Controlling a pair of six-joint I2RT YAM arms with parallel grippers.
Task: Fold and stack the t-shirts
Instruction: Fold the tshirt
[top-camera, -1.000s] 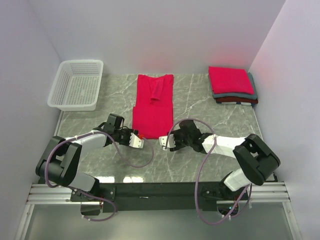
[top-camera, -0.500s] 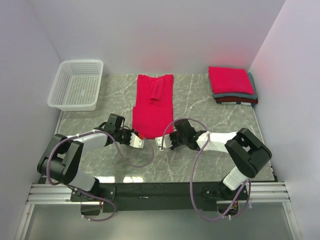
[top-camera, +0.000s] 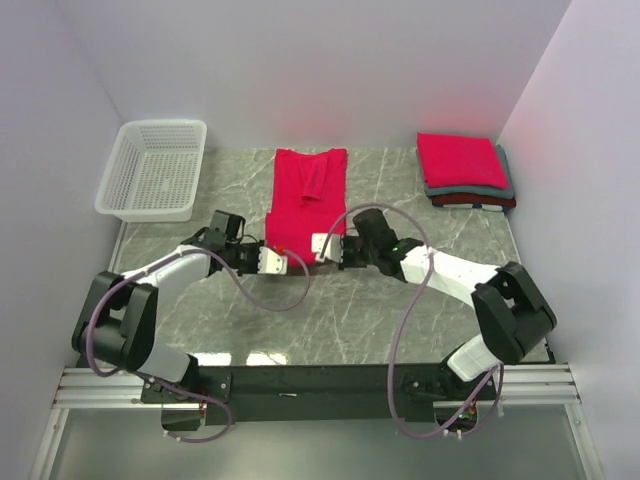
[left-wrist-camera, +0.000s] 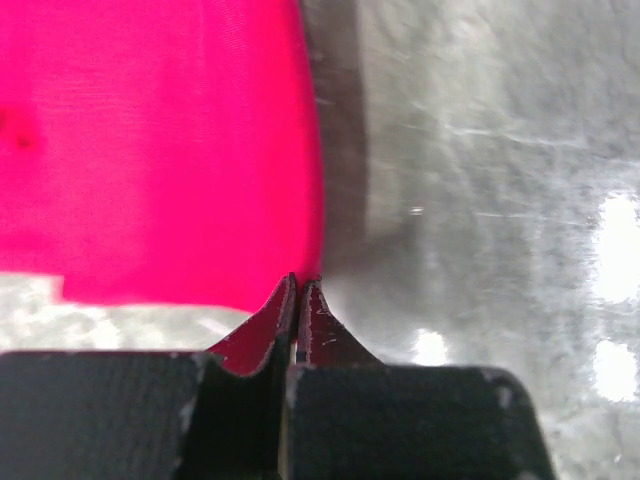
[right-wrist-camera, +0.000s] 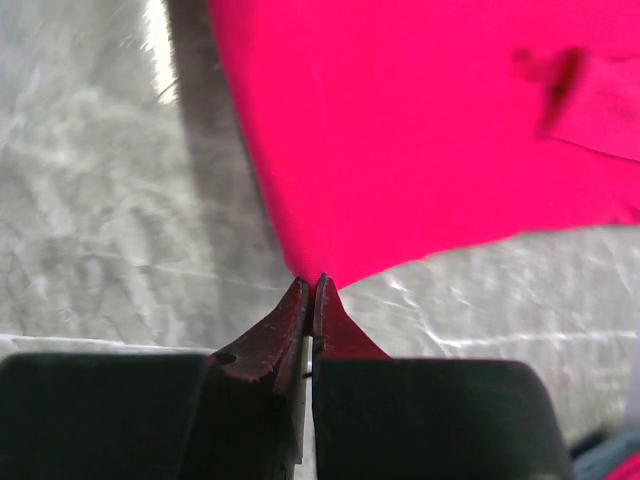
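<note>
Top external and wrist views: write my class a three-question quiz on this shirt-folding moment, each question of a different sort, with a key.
1. True or false: the white basket holds a shirt.
2. The left gripper and right gripper are shut on which part of the spread red t-shirt? A collar; B near hem corners; C sleeves.
3. Fill in: the folded stack lies at the table's far ___ corner.
Key: 1 false; 2 B; 3 right.
</note>
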